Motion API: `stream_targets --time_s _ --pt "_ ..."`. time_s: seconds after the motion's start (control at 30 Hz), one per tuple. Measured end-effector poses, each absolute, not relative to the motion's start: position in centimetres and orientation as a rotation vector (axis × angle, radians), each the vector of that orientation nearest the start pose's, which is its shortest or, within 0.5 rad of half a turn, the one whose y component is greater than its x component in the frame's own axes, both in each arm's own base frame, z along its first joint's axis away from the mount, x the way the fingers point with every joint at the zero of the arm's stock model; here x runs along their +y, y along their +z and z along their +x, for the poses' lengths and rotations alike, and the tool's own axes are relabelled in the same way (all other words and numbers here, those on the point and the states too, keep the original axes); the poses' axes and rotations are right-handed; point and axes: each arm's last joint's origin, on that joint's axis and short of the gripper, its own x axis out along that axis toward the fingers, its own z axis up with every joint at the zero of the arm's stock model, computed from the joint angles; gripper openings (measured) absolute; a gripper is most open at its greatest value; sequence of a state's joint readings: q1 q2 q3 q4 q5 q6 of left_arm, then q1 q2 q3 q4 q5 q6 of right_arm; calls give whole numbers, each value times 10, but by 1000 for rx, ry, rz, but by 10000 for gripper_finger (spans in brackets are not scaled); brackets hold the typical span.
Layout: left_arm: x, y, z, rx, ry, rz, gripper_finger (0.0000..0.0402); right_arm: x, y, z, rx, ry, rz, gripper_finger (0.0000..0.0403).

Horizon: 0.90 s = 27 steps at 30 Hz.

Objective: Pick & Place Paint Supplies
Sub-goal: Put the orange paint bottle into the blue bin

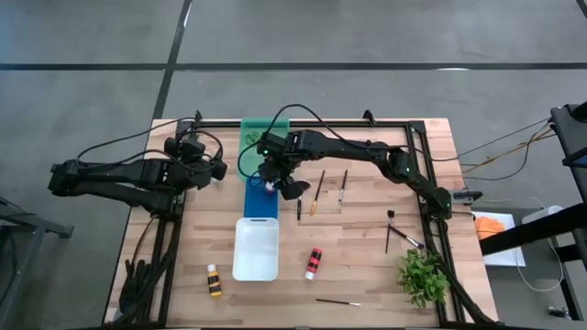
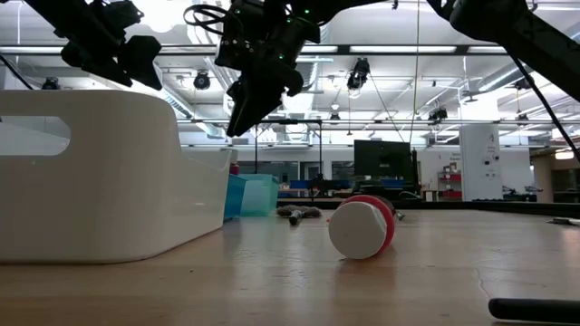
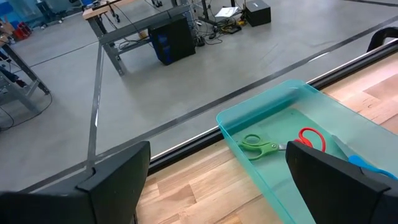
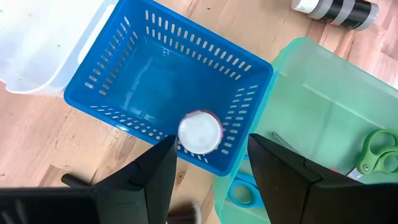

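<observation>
My right gripper (image 1: pixel 271 183) (image 4: pixel 211 138) hangs open over the blue basket (image 1: pixel 261 203), fingers slanting down. Just past its fingertips a white-capped paint bottle with a red band (image 4: pixel 199 132) shows inside the basket, by the wall nearest the green tray (image 4: pixel 323 93), cap toward the camera. Neither finger touches it. A red-banded bottle (image 1: pixel 314 263) (image 2: pixel 362 228) lies on its side on the table. A yellow-banded one (image 1: pixel 214 280) lies near the front. Brushes (image 1: pixel 319 192) lie right of the basket. My left gripper (image 1: pixel 218 170) (image 3: pixel 217 158) waits open at the table's left, holding nothing.
The green tray (image 3: pixel 273 118) holds green scissors (image 3: pixel 258 146) and red scissors (image 3: pixel 311 138). A white tray (image 1: pixel 256 247) stands in front of the basket. More brushes (image 1: pixel 393 229) (image 1: pixel 339 302) and a leafy plant (image 1: pixel 422 275) lie toward the right and front.
</observation>
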State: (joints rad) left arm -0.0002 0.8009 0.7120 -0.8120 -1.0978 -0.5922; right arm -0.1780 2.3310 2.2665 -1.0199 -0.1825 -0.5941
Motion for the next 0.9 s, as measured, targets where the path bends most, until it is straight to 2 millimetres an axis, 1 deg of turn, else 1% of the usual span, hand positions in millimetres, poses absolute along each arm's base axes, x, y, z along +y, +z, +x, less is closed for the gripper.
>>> stream_targets --time_s 0.9 --pt "26 267 136 472 1187 -20 382 -82 254 488 1022 318 -343 196"
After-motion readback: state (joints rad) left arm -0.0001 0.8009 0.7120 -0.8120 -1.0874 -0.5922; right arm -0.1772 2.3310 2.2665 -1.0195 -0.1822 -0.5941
